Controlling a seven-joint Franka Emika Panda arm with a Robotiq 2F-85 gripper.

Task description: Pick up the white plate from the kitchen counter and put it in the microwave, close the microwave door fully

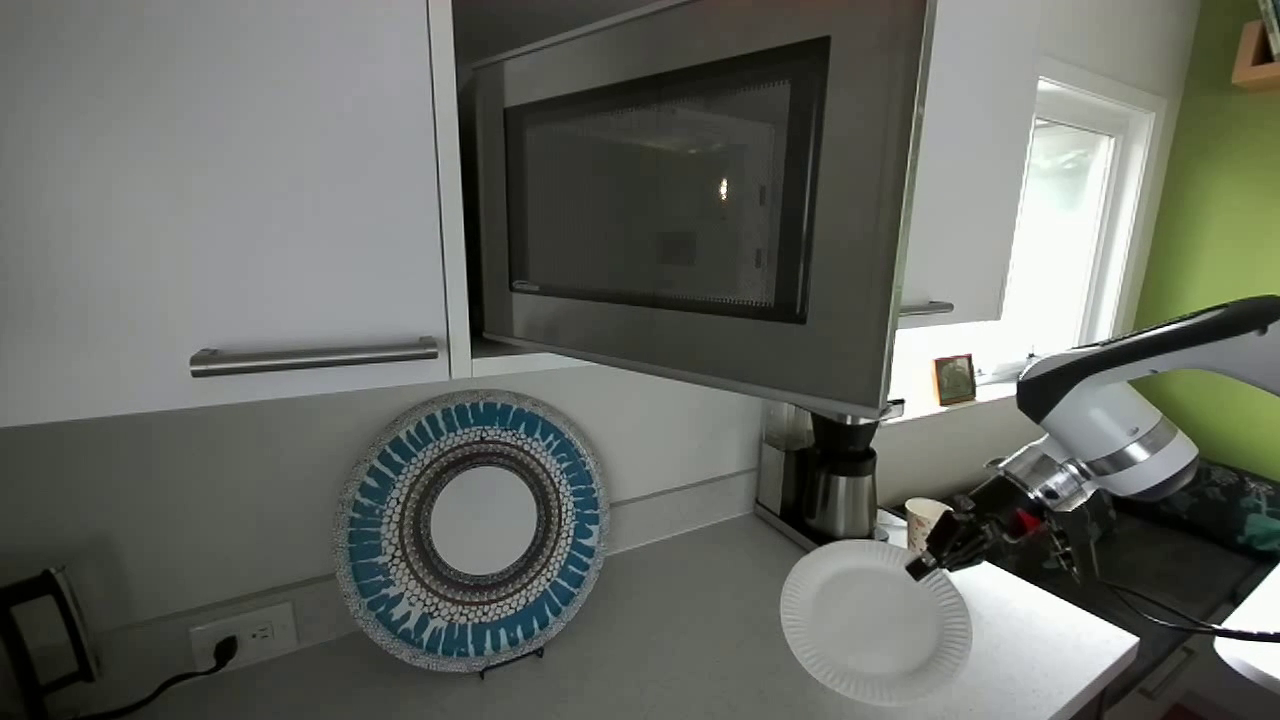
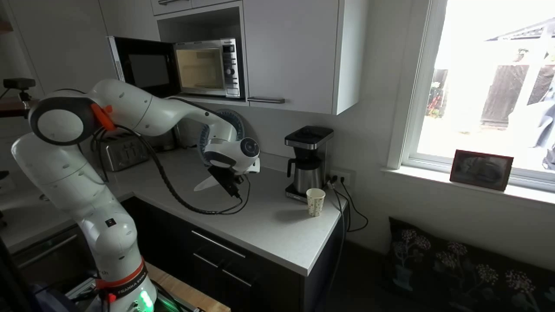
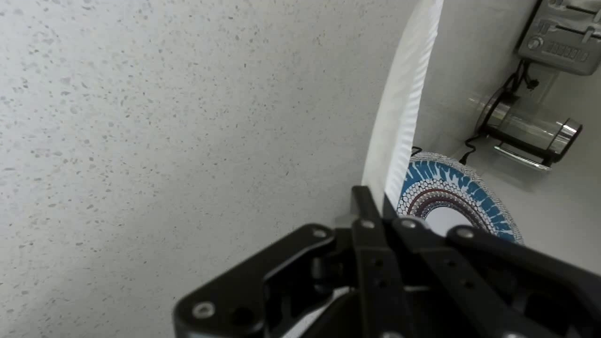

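A: What does the end effector [image 3: 377,202] have?

B: It is pinching the white paper plate [image 3: 404,94] by the edge. In the wrist view, two black fingers [image 3: 373,256] squeeze it, one on each side.

A: So where is that plate?

B: Over the bench [image 2: 269,229], tipped on a slant. I can't tell if any bit of it touches down. In an exterior view, it is right of the big blue patterned plate [image 1: 480,525], and the coffee maker [image 1: 838,490] is on its far side.

A: And the microwave [image 2: 231,67]?

B: It sits up high, beside a white cupboard [image 2: 290,52]. In an exterior view, the microwave door [image 2: 148,65] is swung out to the left, so the tan inside shows.

A: What else is on the bench?

B: A dotted paper cup [image 2: 315,203] stands close to the coffee maker, on its near side. A shiny toaster [image 2: 126,155] is way over on the left.

A: And by the window [image 2: 472,108]?

B: A little picture frame [image 2: 481,170] stands on the sill [image 2: 427,175].
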